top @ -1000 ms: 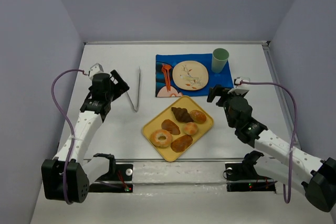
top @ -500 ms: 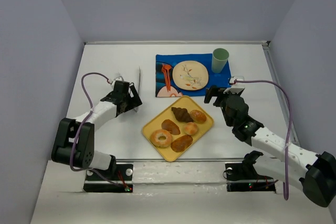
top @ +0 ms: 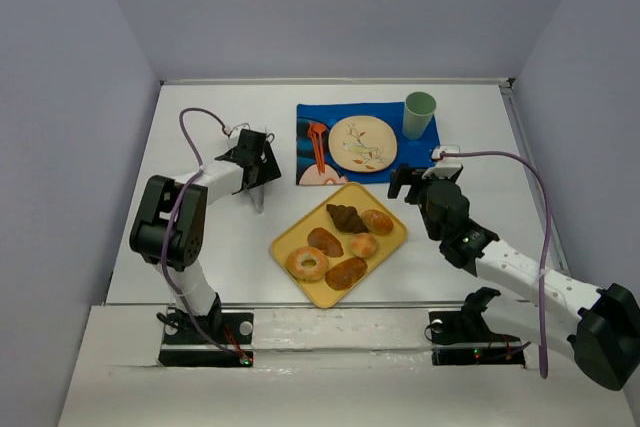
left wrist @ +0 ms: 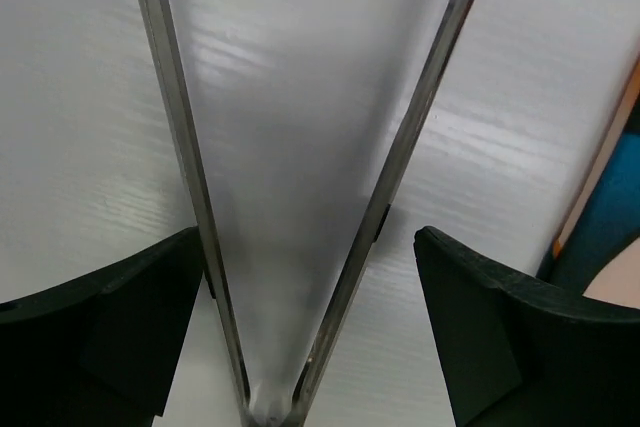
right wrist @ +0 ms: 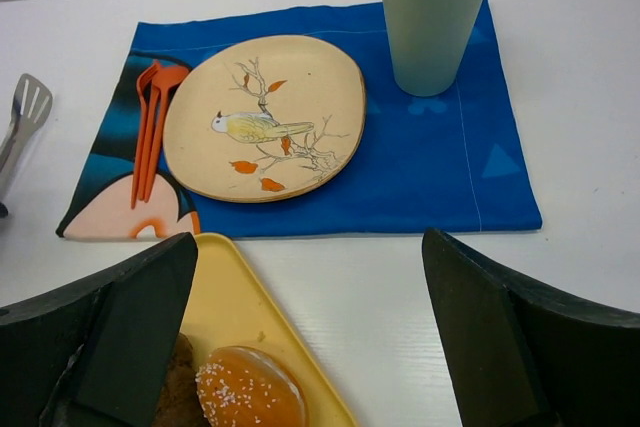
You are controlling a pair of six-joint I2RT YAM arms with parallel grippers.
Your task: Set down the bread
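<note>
Several breads lie on a yellow tray [top: 283, 244]: a chocolate croissant [top: 346, 217], a sesame bun [top: 377, 221], a donut [top: 307, 264] and others. A bird-patterned plate [top: 362, 143] is bare on a blue mat [top: 425, 150]. Metal tongs [top: 258, 197] lie on the table left of the mat. My left gripper [top: 256, 152] is open and sits low over the tongs. In the left wrist view both tong arms [left wrist: 180, 147] run between the fingers of that gripper [left wrist: 308, 277], untouched. My right gripper [top: 412, 179] is open and empty beside the tray's far right edge.
A green cup [top: 420, 114] stands at the mat's far right corner. Orange cutlery [top: 317, 145] lies left of the plate. The right wrist view shows the plate [right wrist: 265, 117], the cup [right wrist: 435, 12], the tray corner [right wrist: 240, 287] and the sesame bun [right wrist: 250, 392].
My left arm has swung from the left side of the table, away and to the right, down over the tongs. My right gripper has edged slightly left toward the tray.
</note>
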